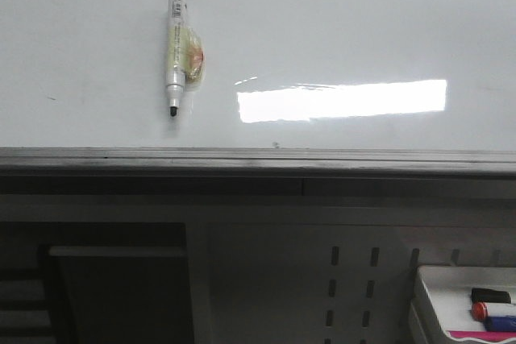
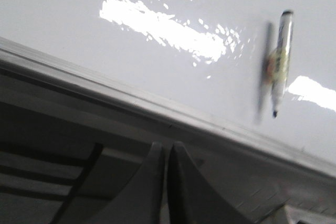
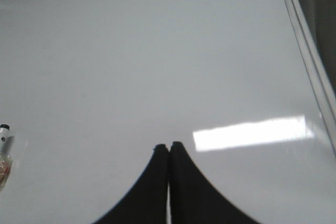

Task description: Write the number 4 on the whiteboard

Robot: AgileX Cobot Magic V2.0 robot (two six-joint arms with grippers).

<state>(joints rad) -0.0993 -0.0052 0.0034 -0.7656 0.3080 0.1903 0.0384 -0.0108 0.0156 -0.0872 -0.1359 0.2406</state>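
The whiteboard is a glossy white board with a bright rectangular reflection and a grey edge rail. No number 4 shows on it; only a few faint specks. A white marker with a black uncapped tip and a yellowish wrap lies on the board at the left; it also shows in the left wrist view and at the edge of the right wrist view. My left gripper is shut and empty, below the board's rail. My right gripper is shut and empty over bare board. Neither gripper shows in the front view.
A grey perforated panel stands below the rail. A small white tray with black, red and blue markers sits at the lower right. A dark opening is at the lower left.
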